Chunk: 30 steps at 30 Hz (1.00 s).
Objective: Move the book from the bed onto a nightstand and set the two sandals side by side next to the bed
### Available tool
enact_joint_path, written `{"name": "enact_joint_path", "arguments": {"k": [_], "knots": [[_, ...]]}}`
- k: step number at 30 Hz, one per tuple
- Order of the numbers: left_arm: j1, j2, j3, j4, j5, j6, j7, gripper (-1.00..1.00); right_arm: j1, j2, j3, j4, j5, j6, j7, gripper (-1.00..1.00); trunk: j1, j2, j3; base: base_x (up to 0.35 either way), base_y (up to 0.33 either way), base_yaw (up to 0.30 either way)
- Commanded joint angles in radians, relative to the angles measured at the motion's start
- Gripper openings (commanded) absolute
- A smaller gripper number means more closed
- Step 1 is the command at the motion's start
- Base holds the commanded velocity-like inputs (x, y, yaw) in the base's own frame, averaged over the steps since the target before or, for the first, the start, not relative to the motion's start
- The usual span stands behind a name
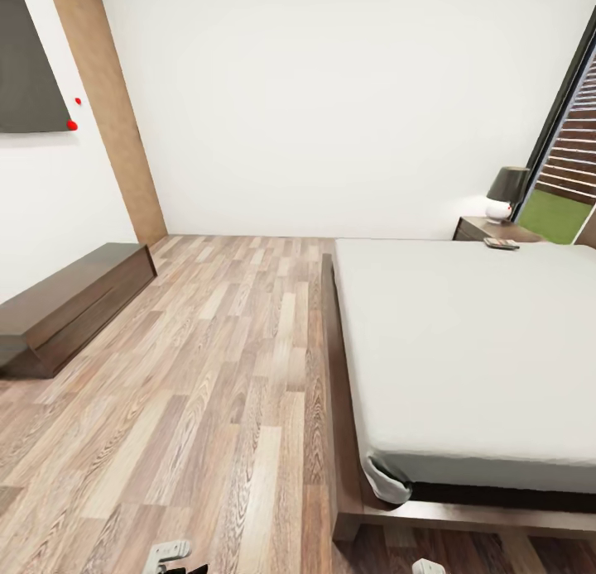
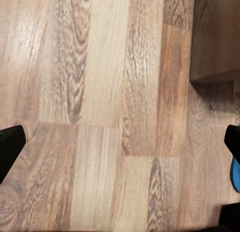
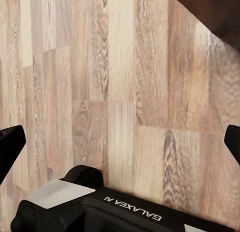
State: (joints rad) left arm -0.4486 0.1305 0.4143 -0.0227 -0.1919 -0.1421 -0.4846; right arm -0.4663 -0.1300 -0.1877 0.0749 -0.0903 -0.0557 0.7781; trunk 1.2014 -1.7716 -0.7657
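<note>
Position: I stand at the foot corner of the large low bed with off-white mattress and dark brown frame [image 1: 463, 342], which fills my 1 to 3 o'clock; bare wood-plank floor [image 1: 207, 375] runs ahead to 12.
Book: a small dark flat item [image 1: 502, 243] lies at about 2 o'clock, at the mattress's far edge beside the dark reddish-brown nightstand [image 1: 484, 227]. I judge it to be the paperback, though it is too small to confirm, or to tell which surface it lies on.
Nightstand: carries a lamp with dark shade and white base [image 1: 505, 192]; some top surface looks free.
Sandal: a sliver of bright blue [image 2: 235, 174] shows on the floor at the edge of my left wrist view, near a dark wooden corner [image 2: 215, 36]; likely one flip-flop.
Left pincer [image 2: 120, 142]: spread wide, fingers apart, nothing between them, pointed down at the planks.
Right pincer [image 3: 120, 142]: likewise spread and empty, over floor, my own black base [image 3: 115, 209] below.
Other: long low dark cabinet [image 1: 66, 301] at 10 o'clock.
Assessment: arms hang low for travel; no task step appears begun.
</note>
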Motion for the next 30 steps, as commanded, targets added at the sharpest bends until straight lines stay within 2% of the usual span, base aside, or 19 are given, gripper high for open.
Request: {"name": "enact_joint_path", "arguments": {"k": [1, 30], "knots": [[-0.001, 0.000, 0.008, 0.001, -0.011, -0.005, -0.002, 1.00, -0.002, 0.000, 0.004, 0.005, -0.009, -0.006, 0.004, 1.00, 0.000, 0.000, -0.001, 0.000, 0.000, 0.274], [-0.001, -0.006, 0.007, 0.001, -0.011, -0.005, -0.002, 1.00, -0.002, 0.000, 0.004, 0.005, -0.009, -0.006, 0.004, 1.00, 0.000, 0.000, -0.001, 0.000, 0.000, 0.283]]}}
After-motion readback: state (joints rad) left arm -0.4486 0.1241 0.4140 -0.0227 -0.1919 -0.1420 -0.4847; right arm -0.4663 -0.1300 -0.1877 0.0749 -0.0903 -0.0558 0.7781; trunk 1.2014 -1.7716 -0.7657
